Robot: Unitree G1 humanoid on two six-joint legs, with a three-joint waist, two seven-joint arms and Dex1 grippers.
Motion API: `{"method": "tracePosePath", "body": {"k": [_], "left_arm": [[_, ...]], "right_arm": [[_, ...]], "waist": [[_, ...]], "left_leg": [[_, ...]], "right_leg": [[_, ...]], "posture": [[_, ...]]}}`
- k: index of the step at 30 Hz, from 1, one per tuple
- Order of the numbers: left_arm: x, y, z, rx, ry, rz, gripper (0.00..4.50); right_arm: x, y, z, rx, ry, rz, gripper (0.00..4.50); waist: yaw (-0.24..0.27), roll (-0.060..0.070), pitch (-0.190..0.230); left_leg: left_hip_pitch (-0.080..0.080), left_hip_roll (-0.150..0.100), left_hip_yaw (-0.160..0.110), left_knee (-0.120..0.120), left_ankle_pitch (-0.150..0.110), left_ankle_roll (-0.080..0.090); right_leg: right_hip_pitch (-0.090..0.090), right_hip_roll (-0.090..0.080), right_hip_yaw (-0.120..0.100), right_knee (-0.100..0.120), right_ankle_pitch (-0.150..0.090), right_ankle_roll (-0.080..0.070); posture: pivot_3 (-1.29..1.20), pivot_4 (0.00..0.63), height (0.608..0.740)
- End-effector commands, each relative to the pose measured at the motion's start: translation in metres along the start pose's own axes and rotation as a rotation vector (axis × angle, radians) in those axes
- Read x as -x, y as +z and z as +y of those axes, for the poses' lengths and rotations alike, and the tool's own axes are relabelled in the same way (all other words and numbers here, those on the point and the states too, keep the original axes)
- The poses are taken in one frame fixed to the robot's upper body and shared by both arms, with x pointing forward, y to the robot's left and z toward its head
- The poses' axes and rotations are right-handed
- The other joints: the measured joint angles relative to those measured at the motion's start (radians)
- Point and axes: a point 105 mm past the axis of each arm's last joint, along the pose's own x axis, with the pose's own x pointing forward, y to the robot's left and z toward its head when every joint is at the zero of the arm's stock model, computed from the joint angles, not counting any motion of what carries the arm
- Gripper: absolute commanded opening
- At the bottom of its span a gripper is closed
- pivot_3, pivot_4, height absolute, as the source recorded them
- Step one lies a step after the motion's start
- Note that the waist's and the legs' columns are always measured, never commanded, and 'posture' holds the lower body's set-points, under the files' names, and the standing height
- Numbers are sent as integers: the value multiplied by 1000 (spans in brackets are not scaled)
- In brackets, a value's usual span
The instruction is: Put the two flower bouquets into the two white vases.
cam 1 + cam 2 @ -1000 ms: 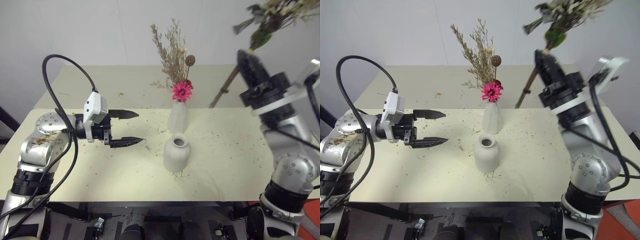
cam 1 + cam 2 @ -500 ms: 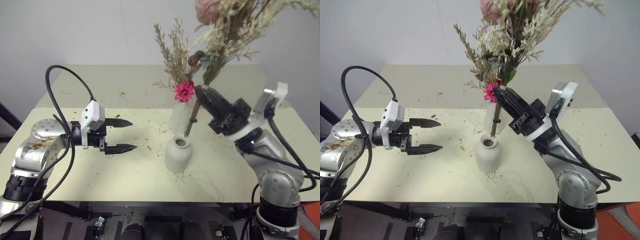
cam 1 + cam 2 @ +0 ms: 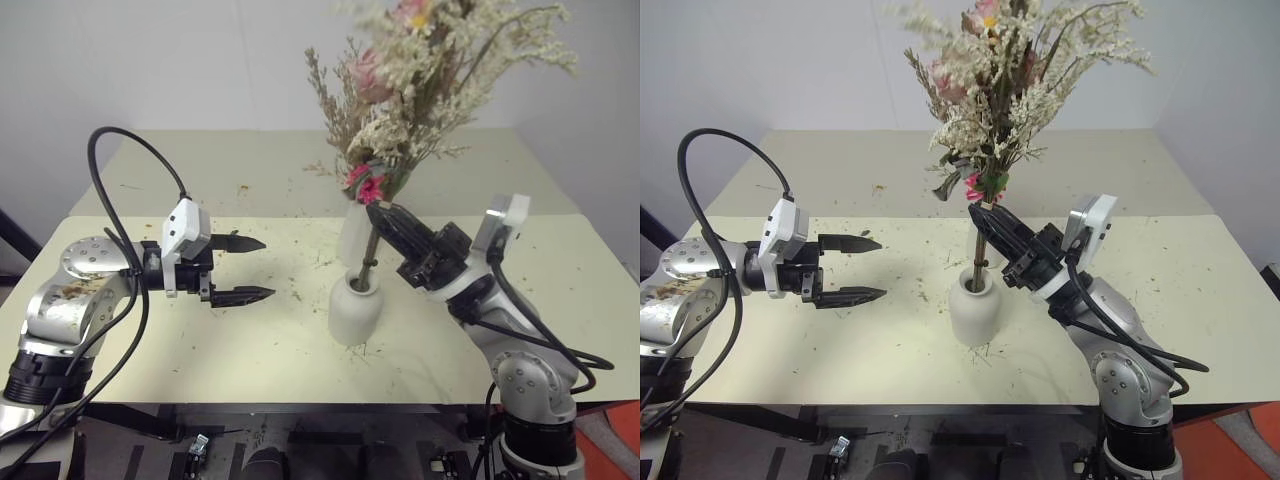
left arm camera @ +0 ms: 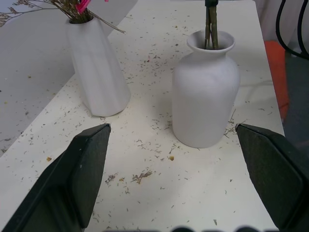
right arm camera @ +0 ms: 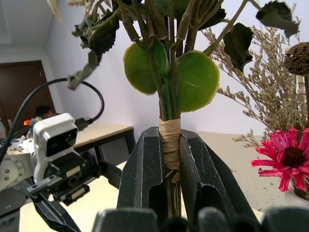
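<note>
Stems of the cream-white bouquet (image 3: 440,70), tied with tan tape, were clamped tight in the jaws of the right gripper (image 3: 385,218), and their tips were already poked into the narrow neck of the squat white vase (image 3: 353,305) on the crumb-speckled tabletop (image 3: 270,340). Next, it was judged, the bunch would need to be pushed further down and let go. The pink bouquet (image 3: 366,187) was seen standing in the tall slim vase (image 4: 96,72) just behind, while the left gripper (image 3: 245,268) was held with jaws wide apart and nothing in them.
</note>
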Motion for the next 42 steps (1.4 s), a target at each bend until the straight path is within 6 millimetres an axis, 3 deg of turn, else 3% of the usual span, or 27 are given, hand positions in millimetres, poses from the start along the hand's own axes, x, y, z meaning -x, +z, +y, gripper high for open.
{"method": "tracePosePath", "body": {"k": [1,6,18,19,32,38,42], "left_arm": [[5,13,1,-52,16,-17,4500],[6,16,1,-52,17,-23,4500],[5,17,3,-54,14,-21,4500],[5,17,3,-54,13,-22,4500],[4,16,3,-54,8,-27,4500],[4,16,4,-57,11,-23,4500],[4,16,4,-57,13,-22,4500]], "right_arm": [[-1,2,5,49,20,-41,215],[2,-5,9,61,46,-50,215],[10,-18,17,86,93,-9,4333],[12,-19,18,85,100,-2,4447],[32,-27,26,108,168,79,4447],[41,-41,15,257,172,220,4447],[47,-35,4,279,124,222,4447]], "waist": [[0,0,0],[0,0,0],[0,0,0],[0,0,0],[1,0,0],[1,0,0],[1,0,0]], "left_leg": [[0,0,0,0,0,0],[0,0,0,0,0,0],[0,0,0,0,0,0],[0,0,0,0,0,0],[1,0,0,0,0,0],[1,0,0,0,0,0],[1,0,0,0,0,0]], "right_leg": [[0,0,0,0,0,0],[0,0,0,0,0,0],[0,0,0,0,0,0],[0,0,0,0,0,0],[0,0,0,0,0,0],[1,0,0,0,0,0],[1,0,0,0,0,0]], "posture": [[0,150,740],[0,150,740],[0,150,740],[0,150,740],[0,150,740],[0,150,740],[0,150,740]]}}
